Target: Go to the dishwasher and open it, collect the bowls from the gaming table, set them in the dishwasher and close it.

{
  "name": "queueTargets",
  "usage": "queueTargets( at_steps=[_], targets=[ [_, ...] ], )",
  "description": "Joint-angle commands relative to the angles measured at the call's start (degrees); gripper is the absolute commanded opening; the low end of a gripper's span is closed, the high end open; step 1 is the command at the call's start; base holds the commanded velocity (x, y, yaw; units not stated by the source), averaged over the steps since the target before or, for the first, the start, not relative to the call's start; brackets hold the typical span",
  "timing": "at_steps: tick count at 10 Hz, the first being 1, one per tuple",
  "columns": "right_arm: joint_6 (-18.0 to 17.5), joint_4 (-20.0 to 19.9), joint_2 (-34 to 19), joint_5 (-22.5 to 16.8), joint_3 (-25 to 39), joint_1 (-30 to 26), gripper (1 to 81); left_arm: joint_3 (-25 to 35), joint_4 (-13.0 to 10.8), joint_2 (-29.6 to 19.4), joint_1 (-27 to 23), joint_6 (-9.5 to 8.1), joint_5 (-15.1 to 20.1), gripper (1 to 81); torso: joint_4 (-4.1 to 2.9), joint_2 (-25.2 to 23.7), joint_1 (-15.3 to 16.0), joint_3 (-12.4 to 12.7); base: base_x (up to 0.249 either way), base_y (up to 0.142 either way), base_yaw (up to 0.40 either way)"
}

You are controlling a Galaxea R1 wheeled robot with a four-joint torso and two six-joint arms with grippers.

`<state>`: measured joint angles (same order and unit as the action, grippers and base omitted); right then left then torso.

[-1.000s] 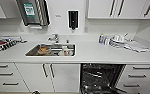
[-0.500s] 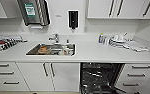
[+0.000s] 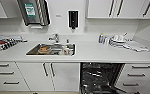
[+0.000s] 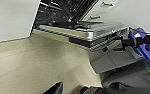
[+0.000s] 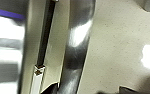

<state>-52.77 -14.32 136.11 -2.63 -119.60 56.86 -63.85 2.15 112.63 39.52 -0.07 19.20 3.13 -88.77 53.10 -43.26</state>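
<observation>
While open, dishwasher (image 3: 98, 77) shows dark wire racks | door lowered | end effector states: cannot tell

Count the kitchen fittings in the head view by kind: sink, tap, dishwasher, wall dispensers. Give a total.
sink: 1
tap: 1
dishwasher, standing open: 1
wall dispensers: 2, the paper towel dispenser and the black dispenser
Total: 5

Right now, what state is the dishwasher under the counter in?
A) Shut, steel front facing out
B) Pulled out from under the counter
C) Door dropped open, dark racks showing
C: the dishwasher shows a dark interior with wire racks below the counter, and the left wrist view shows its door folded down.
</observation>
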Motion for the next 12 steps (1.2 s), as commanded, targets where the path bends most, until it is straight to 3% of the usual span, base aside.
queueTargets(
  at_steps=[1, 3, 5, 8, 9, 10, 12],
  targets=[
    [11.81, 1.40, -5.71, -15.30, 7.80, 0.68, 81.1, 0.22, 0.40, -4.41, -5.55, 0.16, 1.54, 81.1, 0.00, 0.00, 0.00, 0.00, 0.000, 0.000, 0.000],
    [14.63, 1.49, -8.98, -13.89, 11.86, 0.68, 81.1, -1.01, 0.40, -4.69, -4.15, 0.25, 1.45, 81.1, 0.00, 0.02, 0.00, 0.00, 0.000, 0.000, 0.000],
    [21.39, 1.58, -11.01, -13.89, 15.99, 0.94, 81.1, -3.65, 0.40, -3.11, -1.69, 0.34, 1.45, 81.1, 0.02, 0.00, 0.00, 0.00, 0.000, 0.000, 0.000],
    [41.34, 1.49, -11.01, -13.80, 21.09, 3.75, 81.1, -11.12, 0.32, 0.23, 6.92, 0.42, 0.40, 81.1, 0.00, 0.00, 0.00, 0.00, 0.000, 0.000, 0.000],
    [46.18, 1.58, -10.30, -13.71, 21.61, 5.58, 81.1, -14.81, 0.14, 1.99, 11.47, 0.51, -2.59, 81.1, 0.00, 0.00, 0.00, 0.00, 0.000, 0.000, 0.000],
    [49.17, 1.58, -9.42, -11.96, 21.35, 7.78, 81.1, -18.55, -1.42, 4.08, 16.39, 0.51, -7.73, 81.1, 0.00, 0.00, 0.00, 0.00, 0.000, 0.000, 0.000],
    [55.58, 1.58, -7.40, -2.73, 20.56, 13.23, 81.1, -25.18, -2.15, 9.20, 23.78, 0.42, -12.17, 81.1, 0.00, 0.00, 0.00, 0.00, 0.000, 0.000, 0.000]
  ],
)
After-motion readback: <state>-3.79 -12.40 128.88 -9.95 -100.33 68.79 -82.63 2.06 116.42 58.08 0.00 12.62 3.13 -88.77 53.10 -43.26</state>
